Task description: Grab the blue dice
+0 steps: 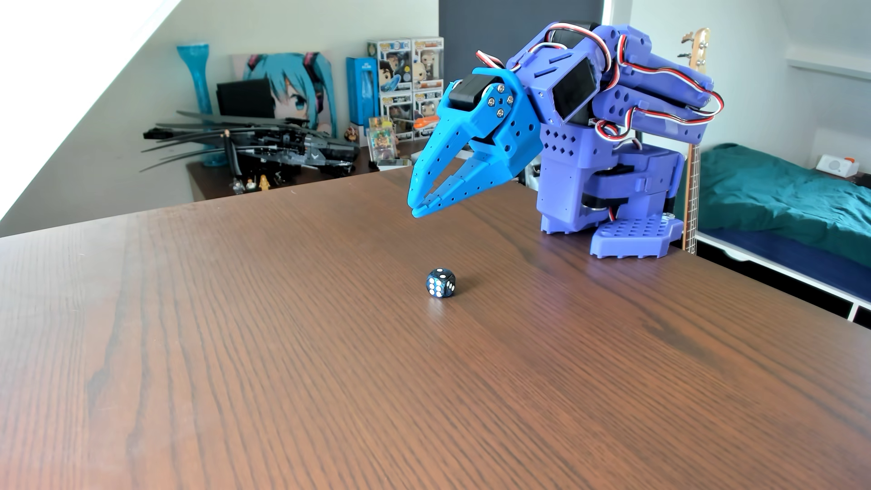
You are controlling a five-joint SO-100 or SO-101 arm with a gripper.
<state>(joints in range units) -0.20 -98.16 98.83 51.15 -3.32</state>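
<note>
The blue dice [441,282] is a small dark marbled blue die with white pips. It rests alone on the brown wooden table [283,367], near the middle. My gripper [420,207] has bright blue plastic jaws that point down and to the left. Its tips meet, so it is shut and empty. It hangs above the table, well above and a little behind the dice, apart from it. The purple arm folds back to its base [631,235] at the table's right rear.
The table's back edge runs behind the arm, its right edge past the base. Beyond it a low desk [292,174] holds a black model aircraft, figure boxes and a blue vase. A bed [777,198] stands at the right.
</note>
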